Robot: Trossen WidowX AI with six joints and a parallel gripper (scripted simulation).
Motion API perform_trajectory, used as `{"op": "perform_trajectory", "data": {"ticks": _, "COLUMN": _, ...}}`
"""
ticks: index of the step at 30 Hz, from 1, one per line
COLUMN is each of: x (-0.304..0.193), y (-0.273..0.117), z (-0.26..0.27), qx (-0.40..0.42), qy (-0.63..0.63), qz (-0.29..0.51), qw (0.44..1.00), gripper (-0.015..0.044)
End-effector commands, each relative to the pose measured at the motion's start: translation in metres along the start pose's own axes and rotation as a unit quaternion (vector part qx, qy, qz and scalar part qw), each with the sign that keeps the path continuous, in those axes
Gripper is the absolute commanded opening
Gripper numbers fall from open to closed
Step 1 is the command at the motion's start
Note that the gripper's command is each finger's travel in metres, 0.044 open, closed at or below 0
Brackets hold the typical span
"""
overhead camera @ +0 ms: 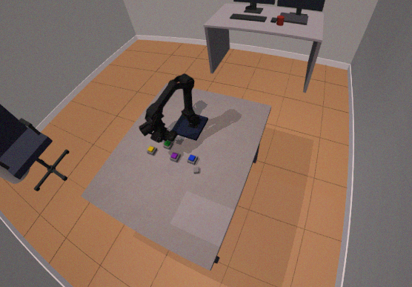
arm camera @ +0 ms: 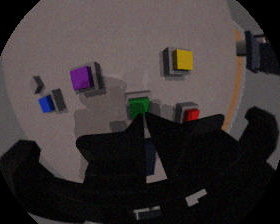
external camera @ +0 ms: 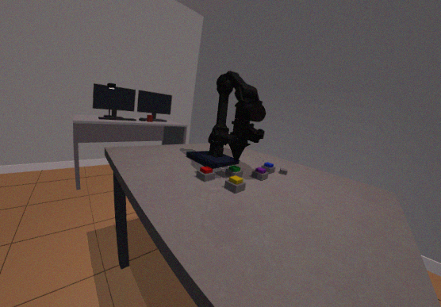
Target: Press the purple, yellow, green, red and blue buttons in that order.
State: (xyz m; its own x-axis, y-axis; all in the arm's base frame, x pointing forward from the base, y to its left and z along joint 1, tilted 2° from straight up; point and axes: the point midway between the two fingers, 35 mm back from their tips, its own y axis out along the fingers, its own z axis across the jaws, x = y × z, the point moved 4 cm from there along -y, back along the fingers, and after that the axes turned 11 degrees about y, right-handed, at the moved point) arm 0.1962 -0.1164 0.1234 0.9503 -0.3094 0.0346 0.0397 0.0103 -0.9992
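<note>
The grey table (external camera: 278,229) carries the black arm (overhead camera: 174,99), bent over so its gripper (external camera: 239,155), fingers pressed together on nothing, points down just above the green button (external camera: 235,169). Taking that button as landmark in the exterior view: red button (external camera: 205,170) left, yellow button (external camera: 235,179) nearer the camera, purple button (external camera: 260,170) right, blue button (external camera: 269,165) beyond purple, small grey block (external camera: 283,170) farthest right

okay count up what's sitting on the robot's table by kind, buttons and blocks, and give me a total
Buttons: 5 – purple, yellow, green, red, blue
Blocks: 1 – small grey block
Total: 6
</note>
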Motion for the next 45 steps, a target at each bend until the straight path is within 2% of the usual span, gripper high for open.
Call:
{"op": "perform_trajectory", "data": {"ticks": 1, "x": -0.001, "y": 0.008, "z": 0.0, "qx": 0.002, "qy": 0.002, "qz": 0.004, "qw": 1.0, "gripper": 0.002}}
{"op": "perform_trajectory", "data": {"ticks": 18, "x": -0.001, "y": 0.034, "z": 0.001, "qx": 0.002, "qy": 0.002, "qz": 0.004, "qw": 1.0, "gripper": 0.002}}
{"op": "perform_trajectory", "data": {"ticks": 45, "x": -0.001, "y": 0.034, "z": 0.001, "qx": 0.002, "qy": 0.002, "qz": 0.004, "qw": 1.0, "gripper": 0.002}}
